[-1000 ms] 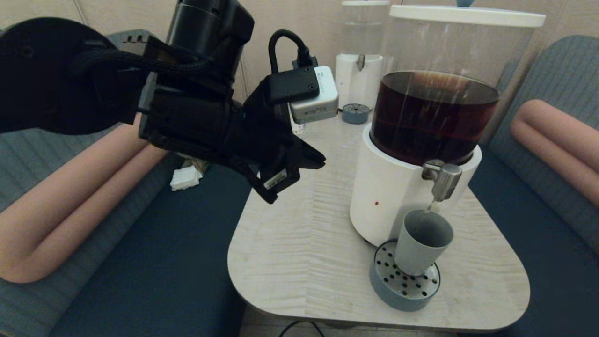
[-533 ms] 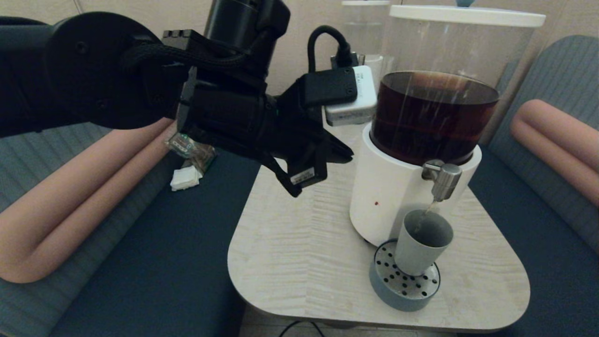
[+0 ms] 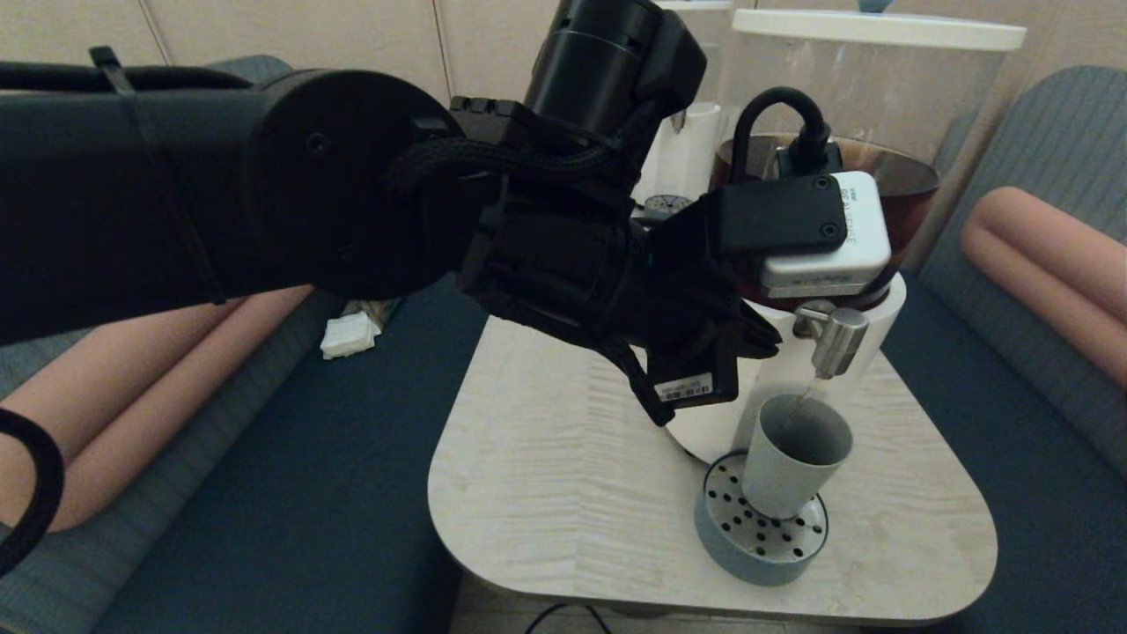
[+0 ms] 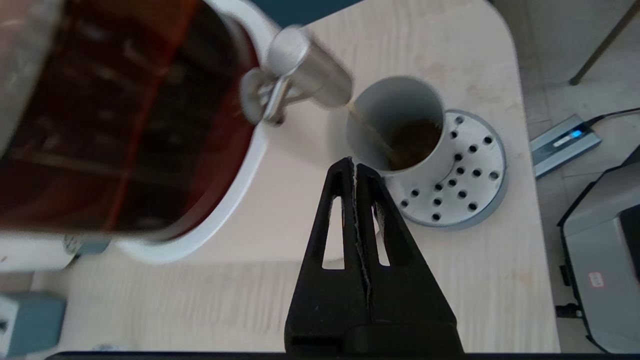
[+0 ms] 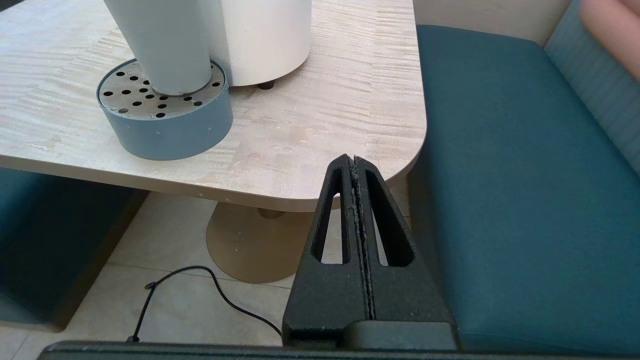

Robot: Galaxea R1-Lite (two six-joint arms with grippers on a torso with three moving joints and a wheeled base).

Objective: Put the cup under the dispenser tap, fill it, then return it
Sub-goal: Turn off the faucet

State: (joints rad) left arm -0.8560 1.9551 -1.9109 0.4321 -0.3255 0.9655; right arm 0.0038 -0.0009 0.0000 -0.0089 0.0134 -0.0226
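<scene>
The grey-blue cup [image 3: 792, 453] stands on the round perforated drip tray [image 3: 748, 546] under the brushed-steel dispenser tap [image 3: 836, 339]. A thin brown stream runs from the tap [image 4: 305, 75] into the cup [image 4: 400, 127], which holds some dark liquid. My left gripper [image 3: 766, 343] is shut and empty, its tip just left of the tap and above the cup; in the left wrist view the gripper [image 4: 355, 162] points at the cup's rim. My right gripper [image 5: 354, 159] is shut and empty, low beside the table's front right corner, out of the head view.
The large white-based dispenser [image 3: 880, 114] with dark liquid sits on the pale wooden table [image 3: 572, 493]. A smaller clear dispenser [image 3: 687, 150] stands behind it. Blue bench seats [image 3: 308, 493] flank the table. A cable [image 5: 200, 285] lies on the floor.
My left arm has swung right across the table, from over its left edge to right beside the tap. The stream keeps running into the cup, which has not moved.
</scene>
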